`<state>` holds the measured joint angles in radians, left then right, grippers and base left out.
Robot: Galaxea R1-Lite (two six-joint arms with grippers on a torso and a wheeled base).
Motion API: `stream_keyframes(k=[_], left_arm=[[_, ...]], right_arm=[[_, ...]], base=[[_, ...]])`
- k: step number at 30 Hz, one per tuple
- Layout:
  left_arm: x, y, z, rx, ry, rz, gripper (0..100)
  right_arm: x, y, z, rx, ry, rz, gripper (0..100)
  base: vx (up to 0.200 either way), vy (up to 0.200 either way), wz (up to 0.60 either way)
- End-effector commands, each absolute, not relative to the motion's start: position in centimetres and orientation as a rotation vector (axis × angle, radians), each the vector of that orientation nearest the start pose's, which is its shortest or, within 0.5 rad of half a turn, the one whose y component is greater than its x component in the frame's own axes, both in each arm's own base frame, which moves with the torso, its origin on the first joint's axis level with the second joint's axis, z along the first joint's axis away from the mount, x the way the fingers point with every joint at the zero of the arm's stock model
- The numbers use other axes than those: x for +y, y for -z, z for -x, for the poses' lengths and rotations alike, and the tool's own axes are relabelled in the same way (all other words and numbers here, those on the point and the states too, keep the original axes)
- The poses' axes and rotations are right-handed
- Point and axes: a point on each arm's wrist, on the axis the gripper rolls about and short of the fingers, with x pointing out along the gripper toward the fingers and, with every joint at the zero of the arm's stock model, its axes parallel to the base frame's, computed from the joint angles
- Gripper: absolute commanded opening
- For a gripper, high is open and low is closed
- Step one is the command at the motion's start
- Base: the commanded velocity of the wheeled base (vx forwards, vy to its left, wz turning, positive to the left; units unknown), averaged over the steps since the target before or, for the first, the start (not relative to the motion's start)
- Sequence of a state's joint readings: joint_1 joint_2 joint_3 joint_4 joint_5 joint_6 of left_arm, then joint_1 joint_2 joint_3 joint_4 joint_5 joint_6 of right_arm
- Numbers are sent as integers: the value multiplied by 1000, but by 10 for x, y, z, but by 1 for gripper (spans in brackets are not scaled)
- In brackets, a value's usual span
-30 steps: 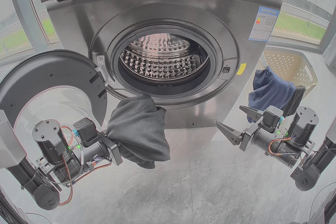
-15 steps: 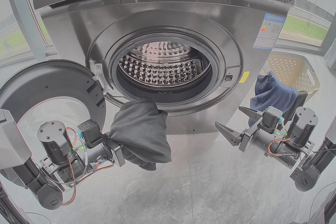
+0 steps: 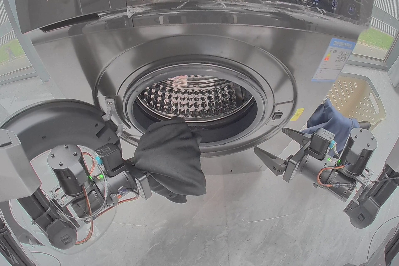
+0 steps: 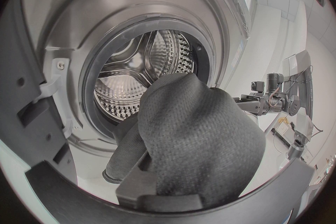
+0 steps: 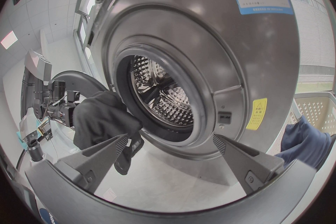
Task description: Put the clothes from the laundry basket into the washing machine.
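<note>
My left gripper (image 3: 150,185) is shut on a dark grey garment (image 3: 172,156) that drapes over its fingers and hides them. The garment's top edge lies over the lower left lip of the washing machine's round opening (image 3: 193,98); in the left wrist view the garment (image 4: 196,137) hangs before the steel drum (image 4: 129,77). My right gripper (image 3: 270,140) stands open and holds nothing, low at the machine's right front corner; in its own view the gripper (image 5: 169,139) faces the opening. A blue garment (image 3: 330,121) hangs over the beige laundry basket (image 3: 361,92).
The machine's round door (image 3: 54,121) is swung open on the left, right behind my left arm. The basket stands on the floor to the right of the machine. Grey tiled floor (image 3: 249,221) stretches out in front.
The whole view has shifted: the camera has come nearer to the machine. The dark garment's top, earlier under the door ring, now overlaps the lower lip of the opening. The right gripper stays open.
</note>
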<state>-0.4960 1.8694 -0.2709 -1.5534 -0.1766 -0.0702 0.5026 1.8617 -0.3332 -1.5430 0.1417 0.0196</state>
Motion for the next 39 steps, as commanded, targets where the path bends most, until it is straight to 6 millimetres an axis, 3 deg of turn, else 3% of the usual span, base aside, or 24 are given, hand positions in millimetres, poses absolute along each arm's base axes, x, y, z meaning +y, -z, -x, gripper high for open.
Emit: stream_keyframes(k=[1, 10, 15, 19, 21, 23, 34, 39], left_arm=[[-129, -104, -228, 73, 673, 60, 0], [-132, -104, -228, 70, 682, 60, 0], [-137, -101, -232, 77, 691, 60, 0], [-158, -93, -230, 98, 748, 55, 0], [-165, -92, -235, 91, 749, 57, 0], [-181, -92, -255, 42, 702, 69, 0], [-207, -84, -296, -24, 679, 107, 0], [-227, -74, -331, -85, 669, 126, 0]], right_arm=[[134, -116, -235, 0, -649, -20, 100], [135, -111, -225, 35, -671, -20, 100], [141, -100, -205, 102, -741, -4, 100], [154, -93, -174, 154, -849, 16, 100], [157, -92, -171, 164, -867, 20, 100], [157, -87, -167, 192, -877, 26, 100], [159, -86, -167, 195, -881, 25, 100], [160, -85, -165, 200, -873, 26, 100]], base=[[0, 0, 0], [0, 0, 0], [0, 0, 0], [0, 0, 0], [0, 0, 0], [0, 0, 0], [0, 0, 0], [0, 0, 0]])
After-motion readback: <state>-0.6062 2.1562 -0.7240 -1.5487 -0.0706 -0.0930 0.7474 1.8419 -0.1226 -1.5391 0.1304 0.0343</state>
